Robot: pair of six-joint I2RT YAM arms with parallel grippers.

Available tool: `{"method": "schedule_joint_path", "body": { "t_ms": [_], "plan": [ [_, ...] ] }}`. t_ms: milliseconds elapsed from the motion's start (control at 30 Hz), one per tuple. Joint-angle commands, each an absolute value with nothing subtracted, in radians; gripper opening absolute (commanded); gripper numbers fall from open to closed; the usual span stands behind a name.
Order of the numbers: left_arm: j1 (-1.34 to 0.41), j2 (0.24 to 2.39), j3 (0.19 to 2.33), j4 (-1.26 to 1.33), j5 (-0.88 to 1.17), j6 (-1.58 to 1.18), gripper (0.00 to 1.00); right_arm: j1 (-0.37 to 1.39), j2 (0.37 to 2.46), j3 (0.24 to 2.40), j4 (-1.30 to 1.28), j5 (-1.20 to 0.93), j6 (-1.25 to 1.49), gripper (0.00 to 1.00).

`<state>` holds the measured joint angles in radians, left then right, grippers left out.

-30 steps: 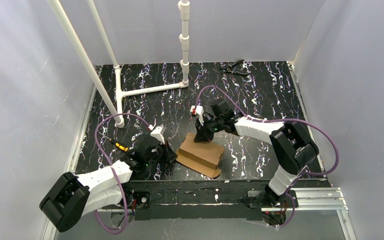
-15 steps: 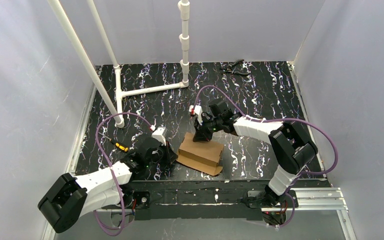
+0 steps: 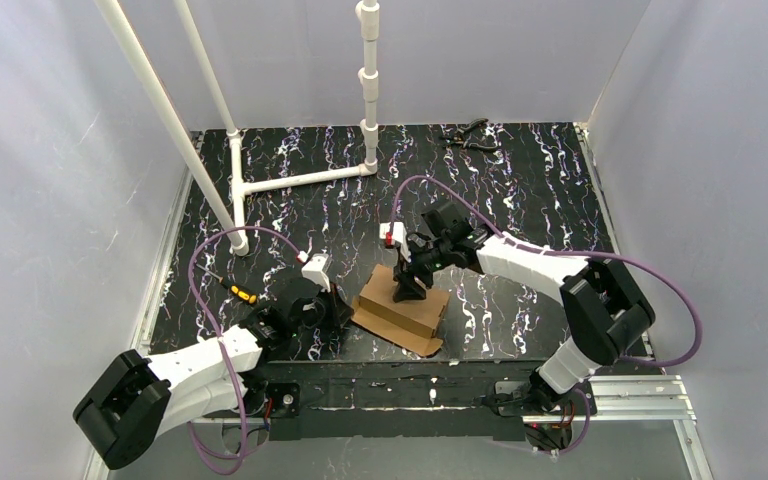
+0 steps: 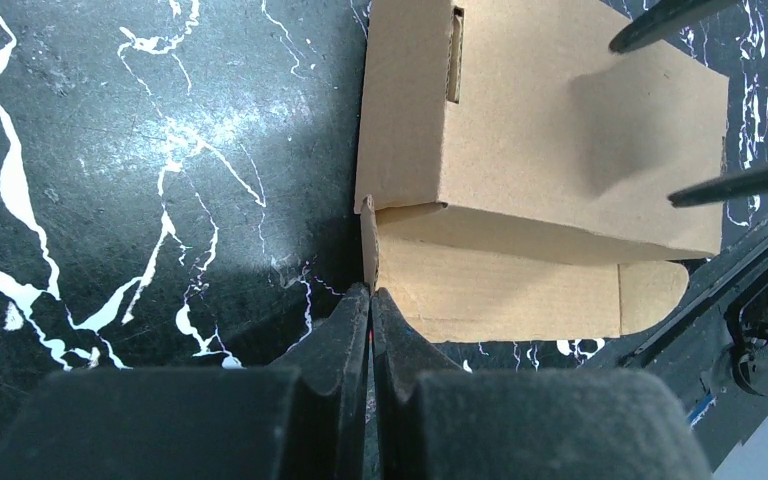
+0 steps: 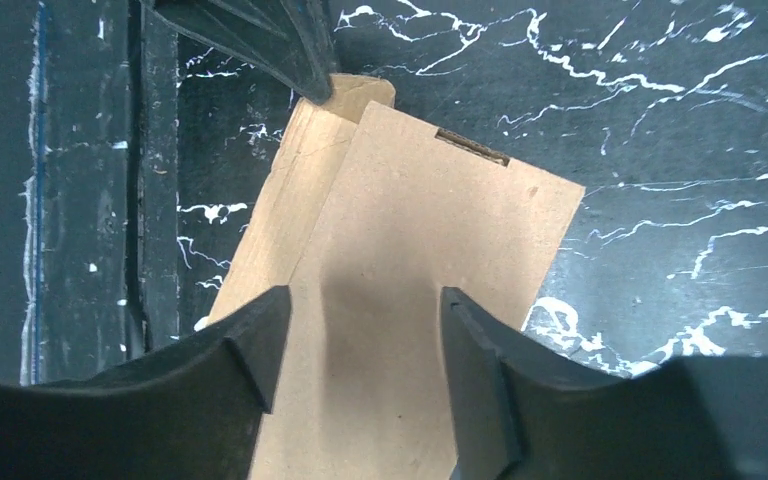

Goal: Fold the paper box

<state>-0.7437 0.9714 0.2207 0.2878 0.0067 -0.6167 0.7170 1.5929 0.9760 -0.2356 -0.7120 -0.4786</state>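
The box (image 3: 400, 322) is lying on the black worktop (image 3: 520, 190), close to the near edge, between the two arms. It is looking raised and brown. A thin slot is showing near one edge, and a rounded tab is sticking out on the near side.

The left gripper (image 4: 370, 298) is reaching in low from the left. Its jaws are pressing together. Their tips are touching the box's left corner, right where a fold is. I cannot tell if any cardboard is caught between them.

The right gripper (image 5: 360, 300) is pointing down over the top of the box. Its jaws are standing apart, with only the flat top showing between them. Their shadow is falling on the cardboard. I cannot tell if the tips are touching it.

A small tool (image 3: 241, 293) with a yellow handle is lying on the worktop, left of the left arm. White pipes (image 3: 300, 180) are standing at the far left.
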Motion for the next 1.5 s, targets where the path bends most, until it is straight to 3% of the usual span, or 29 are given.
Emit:
{"method": "schedule_joint_path", "body": {
  "t_ms": [0, 133, 167, 333, 533, 867, 1467],
  "plan": [
    [-0.748, 0.967, 0.235, 0.292, -0.026, -0.590, 0.00, 0.748, 1.521, 0.972, -0.246, -0.646, -0.541, 0.69],
    [-0.747, 0.963, 0.247, 0.286, -0.035, -0.573, 0.00, 0.745, 1.507, 0.967, -0.168, -0.534, -0.428, 0.98],
    [-0.747, 0.963, 0.249, 0.284, -0.036, -0.570, 0.00, 0.742, 1.506, 0.958, -0.140, -0.526, -0.387, 0.98],
    [-0.749, 0.982, 0.267, 0.277, -0.037, -0.552, 0.00, 0.753, 1.496, 0.888, -0.013, -0.510, -0.239, 0.98],
    [-0.748, 0.989, 0.282, 0.276, -0.032, -0.489, 0.00, 0.785, 1.548, 0.863, 0.085, -0.303, -0.121, 0.98],
    [-0.747, 0.930, 0.241, 0.279, -0.005, -0.413, 0.00, 0.817, 1.611, 0.839, 0.109, -0.179, -0.121, 0.98],
    [-0.747, 0.832, 0.147, 0.281, -0.052, -0.439, 0.00, 0.817, 1.645, 0.833, 0.117, -0.074, -0.061, 0.86]
  ]
}}
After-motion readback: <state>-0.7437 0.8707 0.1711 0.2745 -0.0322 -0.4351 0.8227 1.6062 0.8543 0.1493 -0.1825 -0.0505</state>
